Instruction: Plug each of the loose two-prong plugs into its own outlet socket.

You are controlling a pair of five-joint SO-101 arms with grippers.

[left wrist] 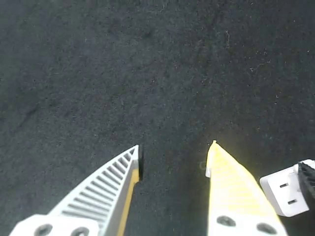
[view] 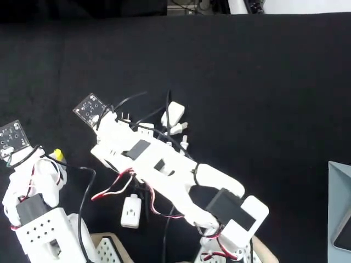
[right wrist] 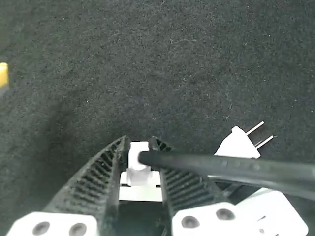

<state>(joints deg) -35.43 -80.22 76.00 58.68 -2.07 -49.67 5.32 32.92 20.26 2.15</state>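
Here, the right pincer (right wrist: 139, 143) was clamped on a small white connector (right wrist: 138, 169), low over the black surface (view: 263, 82), and a black cable (right wrist: 221, 164) led off the connector. Just beside it lay a loose two-prong plug (right wrist: 240, 143) with its prongs pointing away from the pincer. A white socket block (right wrist: 273, 219) sat near that plug. From above, the right arm (view: 164, 164) stretched diagonally across the surface. Another white plug (view: 174, 114) lay on its far side and an outlet socket (view: 131, 211) on its near side. The left pincer (left wrist: 174, 146) hung with its fingers apart, holding nothing, over bare surface. A white two-slot socket face (left wrist: 284, 192) showed just beside its yellow finger (left wrist: 231, 182).
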